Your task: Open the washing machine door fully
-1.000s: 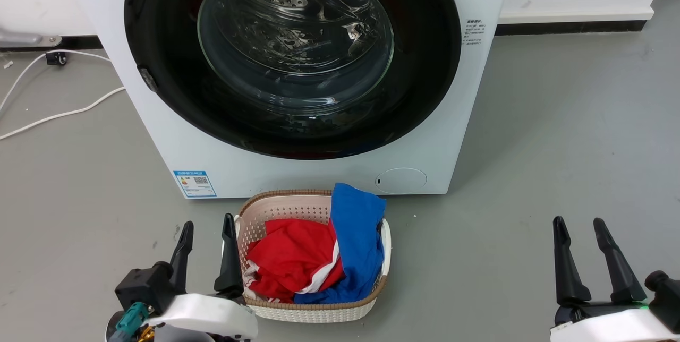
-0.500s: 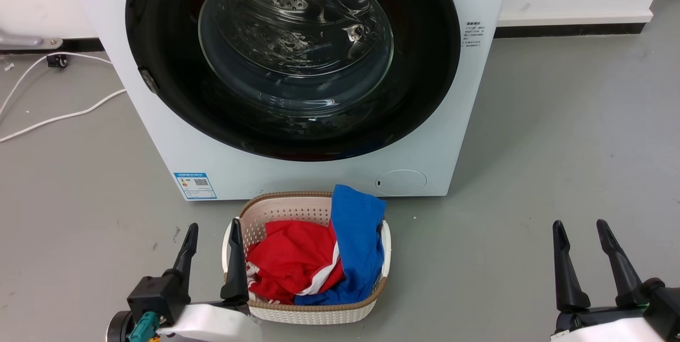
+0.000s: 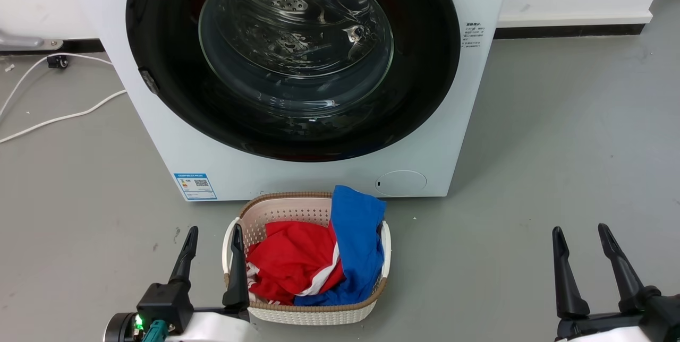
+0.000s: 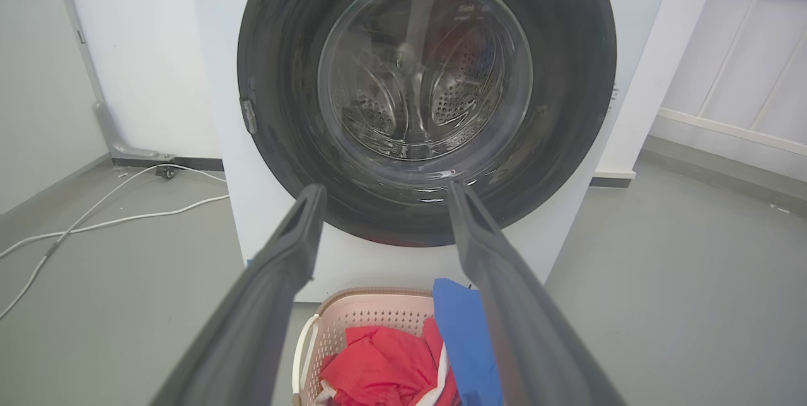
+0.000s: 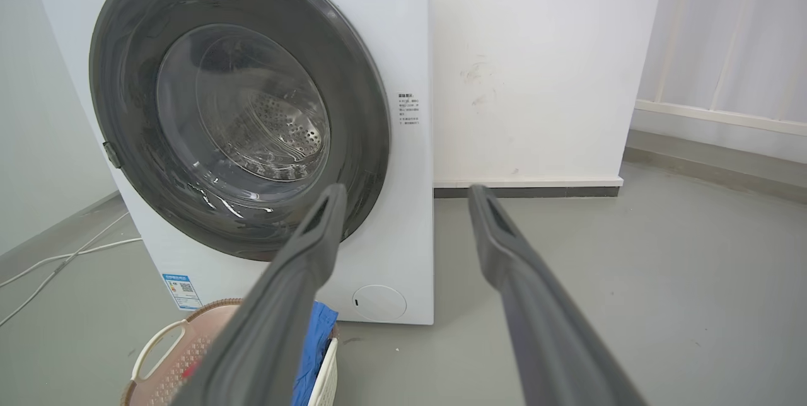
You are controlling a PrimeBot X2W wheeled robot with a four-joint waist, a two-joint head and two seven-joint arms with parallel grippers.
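**Door shut, both tools spread**

Nearest the robot, the left tool [image 3: 215,227] and right tool [image 3: 579,227] hang over the floor [image 3: 531,145], fingers apart, holding nothing. The basket [image 3: 313,314] beside the left tool holds a red cloth [image 3: 287,262] and a blue cloth [image 3: 356,236]. Behind it stands the machine [image 3: 319,177]. Its blue sticker [image 3: 195,186] at lower left carries a QR code, and the print is too small to read. A label [image 3: 472,34] of black text right of the door [image 3: 164,66] is equally illegible. The door lies flush on the front. The right wrist view takes in a railing [image 5: 725,116] beyond the wall.
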